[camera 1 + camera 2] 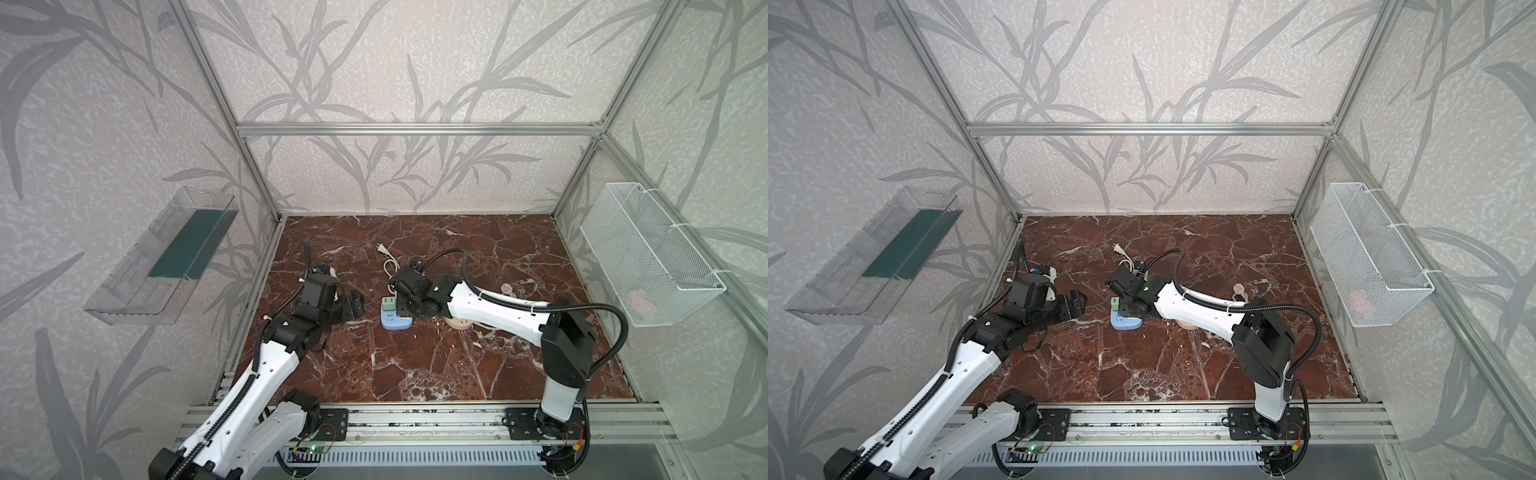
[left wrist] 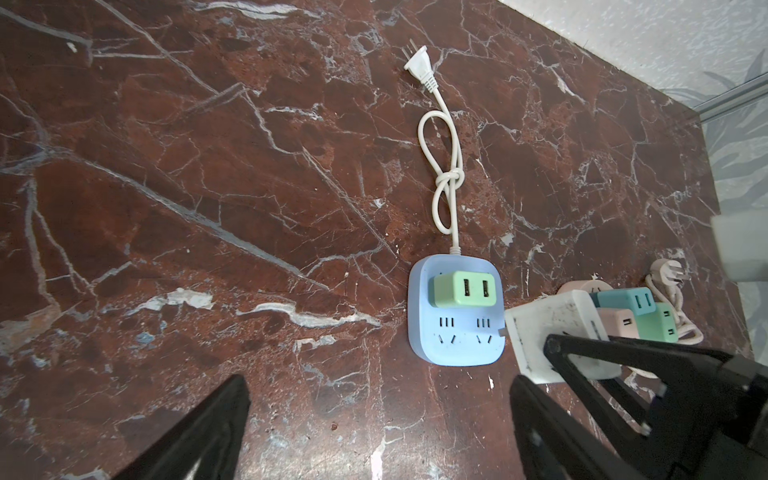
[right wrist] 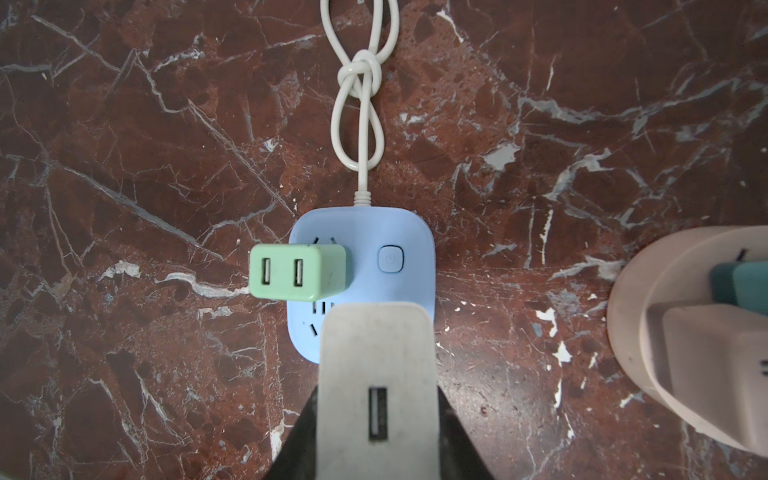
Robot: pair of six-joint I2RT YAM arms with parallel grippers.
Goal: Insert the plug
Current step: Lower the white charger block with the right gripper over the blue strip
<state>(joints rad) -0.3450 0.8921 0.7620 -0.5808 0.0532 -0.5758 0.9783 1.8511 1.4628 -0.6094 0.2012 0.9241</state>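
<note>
White plug (image 3: 376, 345) clamped in right end effector (image 3: 376, 424) sits over free sockets of blue power strip (image 3: 361, 232), just beside green adapter (image 3: 291, 272); left end effector (image 2: 378, 386) wide open, apart from the strip, so misaligned prongs could shove the unbraced strip

Two power strips (image 2: 457, 353) (image 2: 582, 286), five plug adapters (image 2: 461, 289) (image 2: 548, 320) (image 2: 623, 300) (image 2: 619, 326) (image 2: 660, 322)

I'm seeing an adapter (image 2: 465, 289) sitting on the strip (image 2: 457, 347), cord (image 2: 446, 166) lying behind it, charger (image 3: 378, 374) hanging over it, hub (image 3: 627, 291) lying right of it.
</note>
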